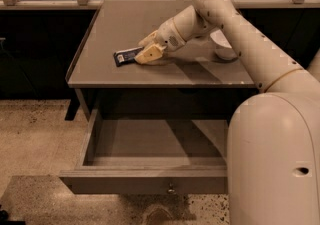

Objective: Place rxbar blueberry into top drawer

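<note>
1. The gripper (140,51) was low over the left front part of the worktop (125,19), at the right end of the bar (125,57).
2. Its two tan fingers (149,55) were closed; the near one lay over the bar's right end, and whether it touched the wrapper could not be told.
3. The bar, dark blue with pale lettering, lay flat on the worktop, near the front edge, and slanted, with its left end nearer the front.
4. The arm (240,34) reached in from the right, bending at a round joint over the back of the worktop.
5. A white bowl (223,49) sat on the right side of the worktop, partly hidden behind the arm, well apart from the bar.
6. The drawer (140,184) below the worktop was pulled out, its inside open to view, with a small round knob (171,188) at the centre of its front panel.
7. The robot's pale body (275,159) filled the lower right and covered the drawer's right end.
8. A speckled floor (35,129) lay to the left of the drawer.
</note>
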### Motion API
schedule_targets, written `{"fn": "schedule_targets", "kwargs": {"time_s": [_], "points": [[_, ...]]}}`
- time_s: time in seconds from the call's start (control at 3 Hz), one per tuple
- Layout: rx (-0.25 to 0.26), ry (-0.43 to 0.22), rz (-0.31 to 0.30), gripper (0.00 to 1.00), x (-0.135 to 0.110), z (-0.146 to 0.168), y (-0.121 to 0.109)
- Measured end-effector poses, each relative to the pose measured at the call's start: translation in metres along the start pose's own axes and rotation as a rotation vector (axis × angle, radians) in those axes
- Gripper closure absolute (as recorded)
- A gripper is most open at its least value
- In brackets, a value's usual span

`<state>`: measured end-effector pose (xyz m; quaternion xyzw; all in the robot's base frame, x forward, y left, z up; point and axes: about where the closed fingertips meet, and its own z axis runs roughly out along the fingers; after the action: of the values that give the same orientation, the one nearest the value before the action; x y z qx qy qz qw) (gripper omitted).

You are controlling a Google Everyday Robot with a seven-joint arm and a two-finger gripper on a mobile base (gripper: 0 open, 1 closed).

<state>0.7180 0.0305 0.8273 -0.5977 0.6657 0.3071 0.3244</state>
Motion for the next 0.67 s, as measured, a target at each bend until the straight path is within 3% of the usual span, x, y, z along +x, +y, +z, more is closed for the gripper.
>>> {"fn": "schedule_targets", "kwargs": {"time_s": [0.33, 0.67], "points": [[0.020, 0.013, 0.043, 1.00, 0.000, -0.019, 0.016], [0.043, 0.075, 0.107, 1.00, 0.002, -0.037, 0.048]]}}
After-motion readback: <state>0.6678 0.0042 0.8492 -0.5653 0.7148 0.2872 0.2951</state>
